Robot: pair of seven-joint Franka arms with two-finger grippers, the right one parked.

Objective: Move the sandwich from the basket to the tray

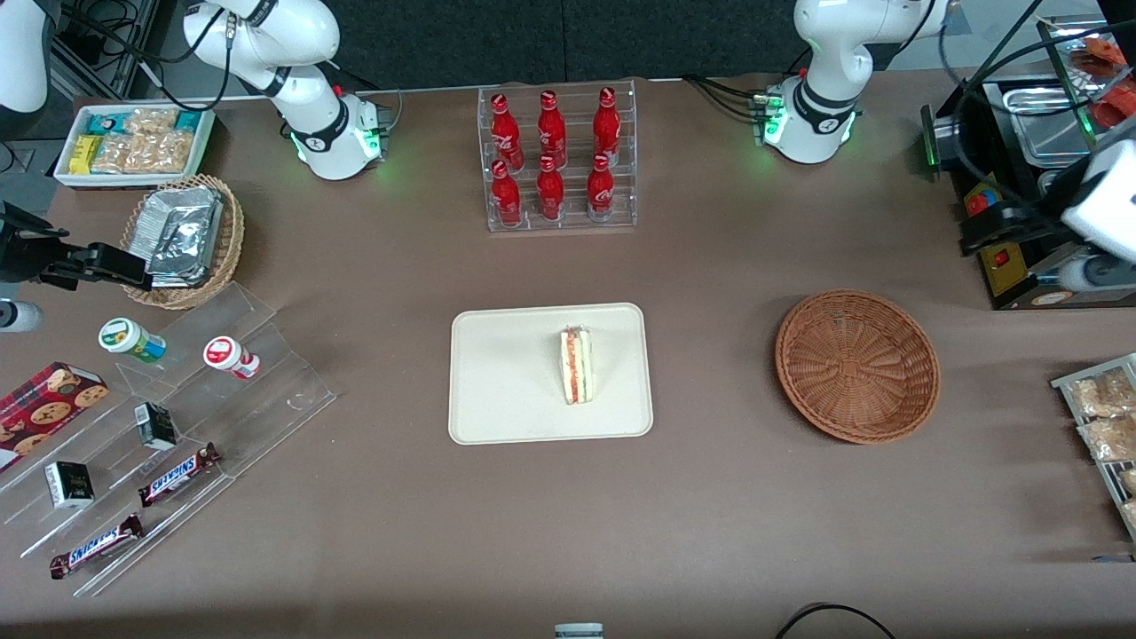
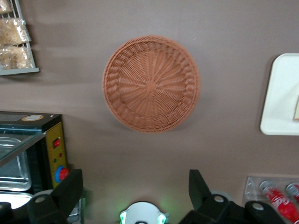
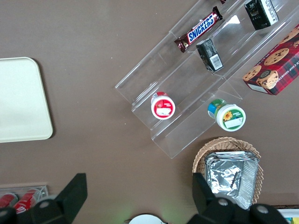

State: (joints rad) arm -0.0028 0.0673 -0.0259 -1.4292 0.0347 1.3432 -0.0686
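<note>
The sandwich (image 1: 577,366) lies on the cream tray (image 1: 497,390) at the table's middle, its red and green filling side up. The reddish-brown basket (image 1: 857,365) sits beside the tray toward the working arm's end and holds nothing. My gripper (image 1: 976,238) is raised high near the table's edge at the working arm's end, farther from the front camera than the basket. In the left wrist view my gripper (image 2: 135,179) is open wide and empty, with the basket (image 2: 151,84) well below it and apart from it. The tray's edge (image 2: 280,93) and a sliver of the sandwich (image 2: 297,109) show there too.
A clear rack of red bottles (image 1: 557,160) stands farther from the front camera than the tray. A black oven (image 1: 1021,133) stands beside my gripper. A rack of snack packets (image 1: 1105,417) lies at the working arm's end. Clear steps with snacks (image 1: 177,444) lie toward the parked arm's end.
</note>
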